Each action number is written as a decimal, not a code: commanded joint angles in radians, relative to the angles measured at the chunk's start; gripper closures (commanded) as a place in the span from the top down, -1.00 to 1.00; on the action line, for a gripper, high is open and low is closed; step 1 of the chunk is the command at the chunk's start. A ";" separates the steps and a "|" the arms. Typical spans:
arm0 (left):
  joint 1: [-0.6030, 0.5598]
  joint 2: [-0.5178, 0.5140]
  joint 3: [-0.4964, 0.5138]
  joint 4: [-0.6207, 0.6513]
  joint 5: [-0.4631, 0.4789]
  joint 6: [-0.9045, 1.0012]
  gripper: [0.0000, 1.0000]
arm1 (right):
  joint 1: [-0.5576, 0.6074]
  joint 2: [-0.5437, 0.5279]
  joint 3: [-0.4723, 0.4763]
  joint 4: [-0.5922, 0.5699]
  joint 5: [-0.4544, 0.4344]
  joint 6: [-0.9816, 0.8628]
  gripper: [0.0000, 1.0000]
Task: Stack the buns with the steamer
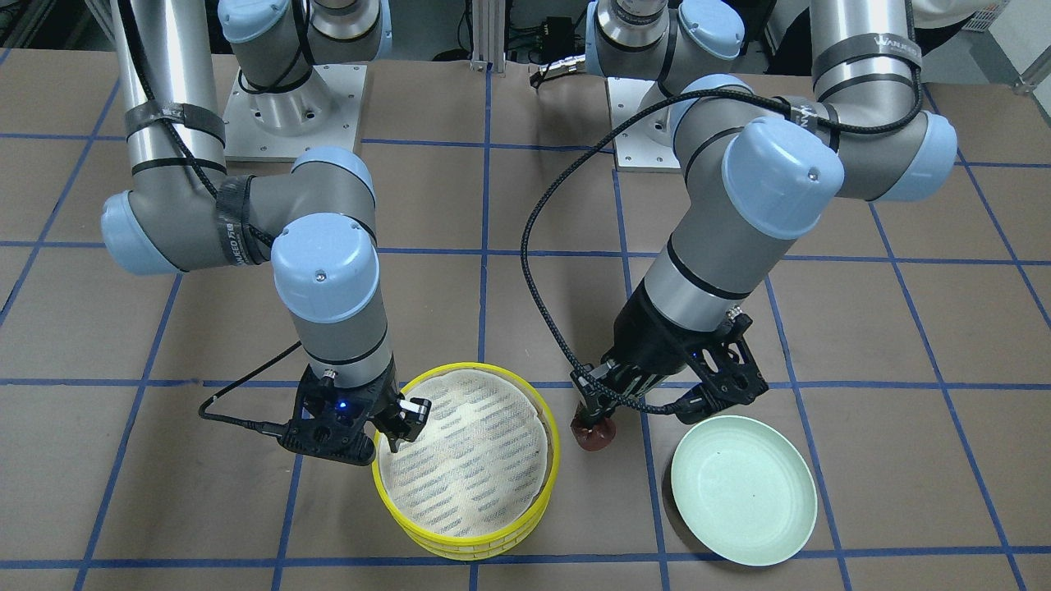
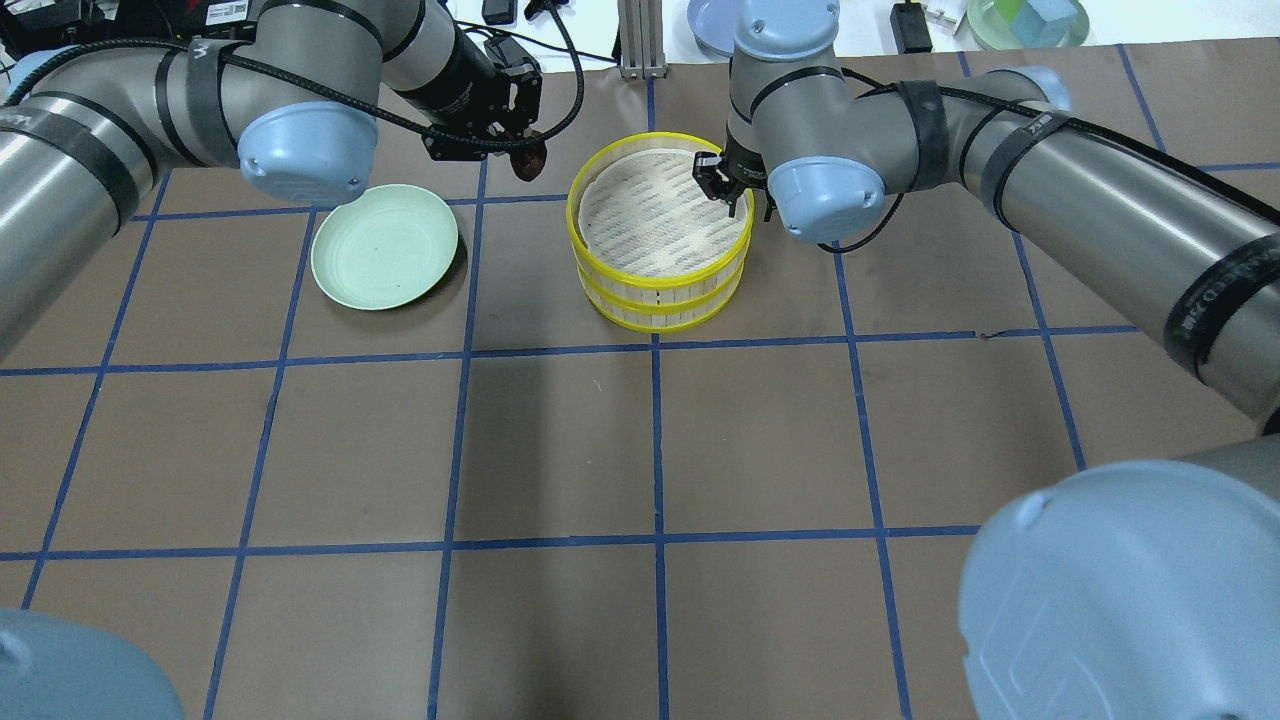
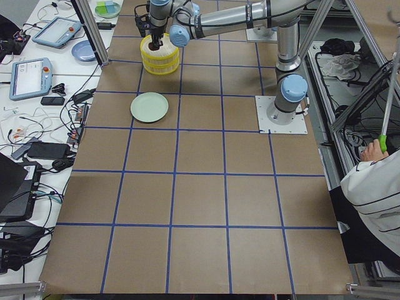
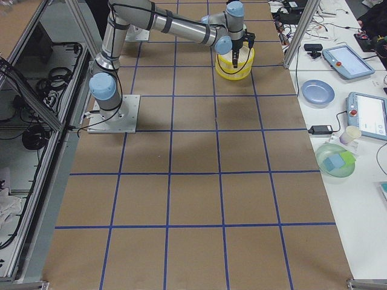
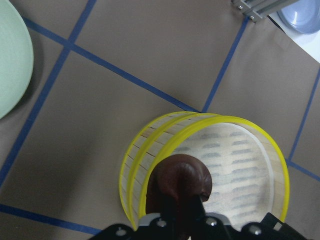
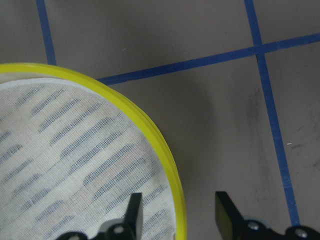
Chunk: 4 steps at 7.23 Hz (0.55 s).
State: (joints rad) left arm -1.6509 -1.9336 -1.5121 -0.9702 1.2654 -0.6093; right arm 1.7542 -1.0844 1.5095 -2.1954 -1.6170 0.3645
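My left gripper [image 1: 594,414] is shut on the dark reddish-brown bun [image 1: 594,435] and holds it above the table, between the pale green plate [image 1: 743,488] and the yellow two-tier steamer [image 1: 468,367]. In the left wrist view the bun [image 5: 182,182] hangs over the steamer's near wall [image 5: 131,165]. My right gripper [image 1: 402,423] is open, its jaws on either side of the steamer rim [image 6: 165,150]. The top tier holds only a white patterned liner. The cream-white bun is out of view.
The green plate [image 2: 384,247] is empty, left of the steamer [image 2: 660,300] in the overhead view. At the table's far edge stand an aluminium post [image 2: 635,40], a blue plate [image 2: 715,25] and a bowl [image 2: 1025,20].
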 commanded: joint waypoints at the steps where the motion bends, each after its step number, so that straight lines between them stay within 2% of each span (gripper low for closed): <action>1: -0.029 -0.056 -0.007 0.057 -0.106 -0.085 -1.00 | -0.022 -0.096 0.000 0.113 0.005 -0.117 1.00; 2: -0.049 -0.085 -0.008 0.120 -0.109 -0.122 -0.45 | -0.044 -0.180 0.000 0.222 0.006 -0.219 1.00; 3: -0.053 -0.103 -0.007 0.131 -0.116 -0.154 0.69 | -0.079 -0.259 0.003 0.256 0.014 -0.377 0.99; 4: -0.053 -0.105 -0.007 0.128 -0.116 -0.176 1.00 | -0.122 -0.331 0.006 0.348 0.070 -0.504 0.99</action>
State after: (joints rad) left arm -1.6998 -2.0274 -1.5188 -0.8512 1.1535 -0.7539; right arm 1.6774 -1.3264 1.5124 -1.9411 -1.5902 0.0152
